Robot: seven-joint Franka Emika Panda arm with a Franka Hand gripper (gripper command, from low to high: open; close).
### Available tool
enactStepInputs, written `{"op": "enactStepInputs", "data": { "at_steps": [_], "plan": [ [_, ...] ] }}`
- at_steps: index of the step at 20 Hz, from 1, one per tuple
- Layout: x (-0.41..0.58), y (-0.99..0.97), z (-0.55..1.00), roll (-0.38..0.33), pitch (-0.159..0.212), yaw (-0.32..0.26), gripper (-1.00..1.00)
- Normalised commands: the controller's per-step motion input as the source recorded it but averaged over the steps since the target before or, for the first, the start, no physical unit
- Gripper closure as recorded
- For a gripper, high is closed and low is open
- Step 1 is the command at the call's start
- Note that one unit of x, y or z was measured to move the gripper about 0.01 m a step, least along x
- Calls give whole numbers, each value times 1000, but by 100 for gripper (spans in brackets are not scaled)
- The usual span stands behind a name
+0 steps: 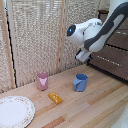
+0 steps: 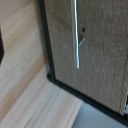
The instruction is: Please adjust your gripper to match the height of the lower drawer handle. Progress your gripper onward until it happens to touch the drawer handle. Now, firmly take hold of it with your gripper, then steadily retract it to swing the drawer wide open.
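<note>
A pale wooden plank tabletop [image 1: 85, 107] with visible grain carries a dark brown wooden cabinet [image 1: 116, 50] at its far corner on the exterior view's right. The bottommost dark brown wooden drawer [image 1: 111, 64] sits just above the tabletop, and across its front runs the thin, straight, silvery lower drawer handle [image 1: 106, 60]. In the wrist view the same drawer front [image 2: 97, 55] looks matt and finely speckled, framed by a black edge, with the handle [image 2: 76, 35] a smooth pale metal bar standing off the face.

The bulky glossy white robot arm [image 1: 97, 32] reaches in from the cabinet side, and its small pale gripper [image 1: 85, 58] hangs above the tabletop, close to the drawer front but apart from the handle. Its fingers are apart.

Nearer the middle of the tabletop stand a blue faceted plastic cup [image 1: 80, 82] and a pink cup [image 1: 42, 80]; their contents cannot be made out. A small orange-yellow rectangular block [image 1: 55, 97] lies between them, nearer the front edge. A round white plate with a patterned rim [image 1: 14, 111] lies at the near corner on the exterior view's left. A woven reed screen [image 1: 35, 35] stands behind the far edge.
</note>
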Motion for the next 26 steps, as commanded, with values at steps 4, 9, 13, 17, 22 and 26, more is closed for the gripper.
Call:
{"op": "enactStepInputs", "data": {
  "at_steps": [4,9,13,17,22,26],
  "plan": [
    [30,-389,-357,-272,32,164,-100],
    [2,-444,-317,-226,44,167,-100],
    [-5,-445,-159,-209,12,171,-100],
    [-31,-424,-26,-211,0,171,-100],
    [-63,-542,0,-53,24,192,-100],
    [-159,-657,1,-3,4,94,-100]
  ]
}}
